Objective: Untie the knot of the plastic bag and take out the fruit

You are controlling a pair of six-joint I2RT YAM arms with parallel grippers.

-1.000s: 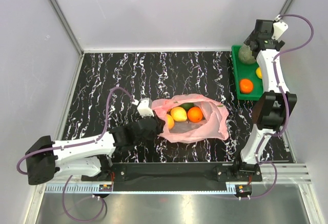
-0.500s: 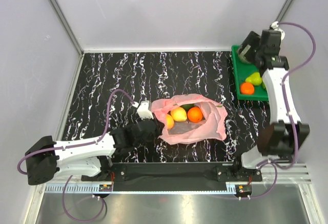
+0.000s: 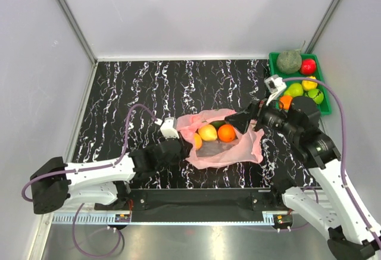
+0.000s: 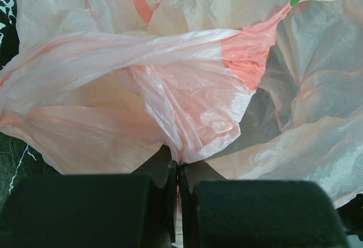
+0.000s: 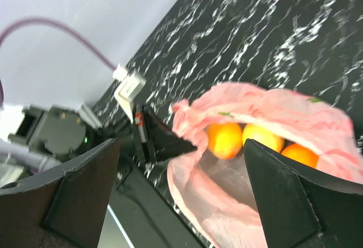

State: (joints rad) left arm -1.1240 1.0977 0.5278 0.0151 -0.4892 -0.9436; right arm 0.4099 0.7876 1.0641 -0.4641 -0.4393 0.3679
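The pink plastic bag (image 3: 229,150) lies mid-table with its mouth wide; no knot shows. Inside are the fruit: a yellow one (image 3: 207,132), an orange one (image 3: 226,132), a yellow-orange one (image 3: 197,140) and a green one (image 3: 219,123) at the back. My left gripper (image 3: 181,145) is shut on the bag's left rim; in the left wrist view the pink film (image 4: 187,89) is pinched between the closed jaws (image 4: 179,165). My right gripper (image 3: 236,121) hovers open over the bag's right rim. In the right wrist view its wide jaws (image 5: 181,163) frame the bag (image 5: 227,208) and fruit (image 5: 225,138).
A green tray (image 3: 272,71) at the back right holds a grey-green melon (image 3: 289,61), a red fruit (image 3: 308,66) and several small fruits. Grey walls close in the table on three sides. The black rail (image 3: 202,197) runs along the near edge.
My right arm swung from the green tray at the back right down to the bag's right side, jaws staying open. The left gripper kept its hold on the bag's rim.
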